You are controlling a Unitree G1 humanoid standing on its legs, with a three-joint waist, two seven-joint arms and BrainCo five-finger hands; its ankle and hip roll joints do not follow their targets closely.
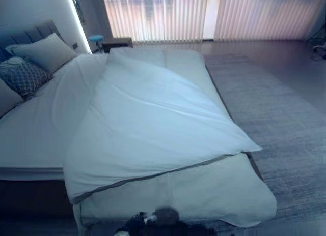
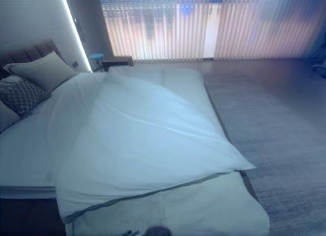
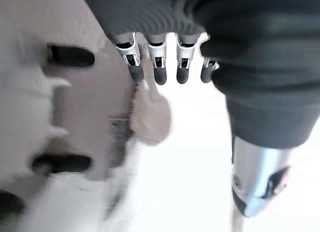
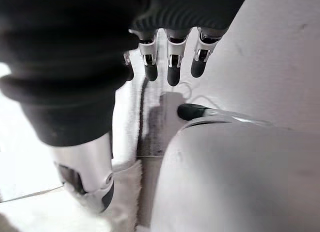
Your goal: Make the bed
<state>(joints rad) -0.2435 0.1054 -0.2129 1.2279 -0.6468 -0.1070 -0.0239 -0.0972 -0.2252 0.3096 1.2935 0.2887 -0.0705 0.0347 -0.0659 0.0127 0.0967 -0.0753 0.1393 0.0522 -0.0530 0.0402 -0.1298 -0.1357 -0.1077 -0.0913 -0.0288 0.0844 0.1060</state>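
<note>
A white duvet [image 1: 153, 124] lies skewed across the bed [image 1: 30, 139], its long axis slanting away from both hands toward the pillows [image 1: 43, 53]. Its grey-edged lower hem is nearest. The left hand [image 3: 160, 67] and right hand [image 4: 170, 67] hang with fingers relaxed and spread, holding nothing. A rug [image 1: 275, 119] lies beyond the right hand's side.

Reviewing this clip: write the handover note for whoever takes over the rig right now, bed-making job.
Left hand: open, fingers relaxed, holding nothing.
Right hand: open, also holding nothing.
Duvet lies skewed across the bed, its grey-edged hem running diagonally, one corner pointing toward the rug; bare sheet shows on the pillow side.
Pillows sit at the headboard.
Done: duvet is on the bed.
Left: square it and smooth it.
</note>
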